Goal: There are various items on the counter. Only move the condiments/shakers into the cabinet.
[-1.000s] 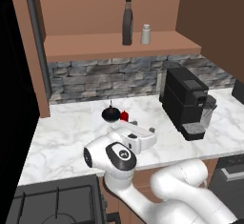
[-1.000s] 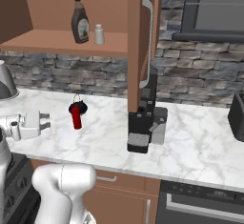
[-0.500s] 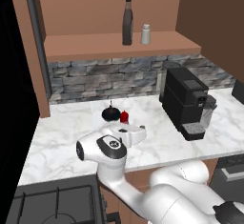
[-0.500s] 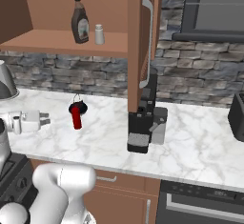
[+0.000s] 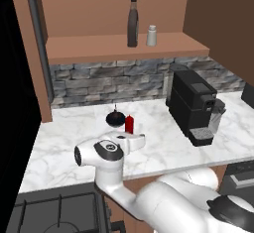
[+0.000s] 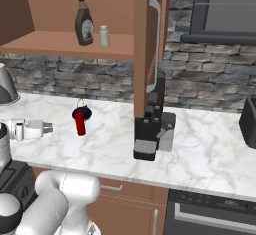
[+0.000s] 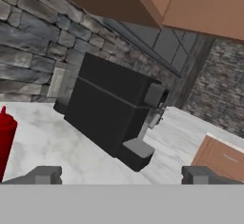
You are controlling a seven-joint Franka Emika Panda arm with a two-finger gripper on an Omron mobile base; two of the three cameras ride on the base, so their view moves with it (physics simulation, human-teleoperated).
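Observation:
On the cabinet shelf stand the dark brown bottle and the pale shaker. The slim red bottle stands upright on the marble counter, right in front of the round black object. My gripper hovers low over the counter, lying level on the near side of the red bottle, open and holding nothing. In the hand view the red bottle sits at the far left, outside the left fingertip.
A black coffee machine stands on the counter to the right. The cabinet door hangs open above it. A black stove top lies at the near left, a dark appliance at the far right.
The wrist has drawn back a little to the left, and the hand with it. The jaws stay open; the bottles and shaker have not moved.

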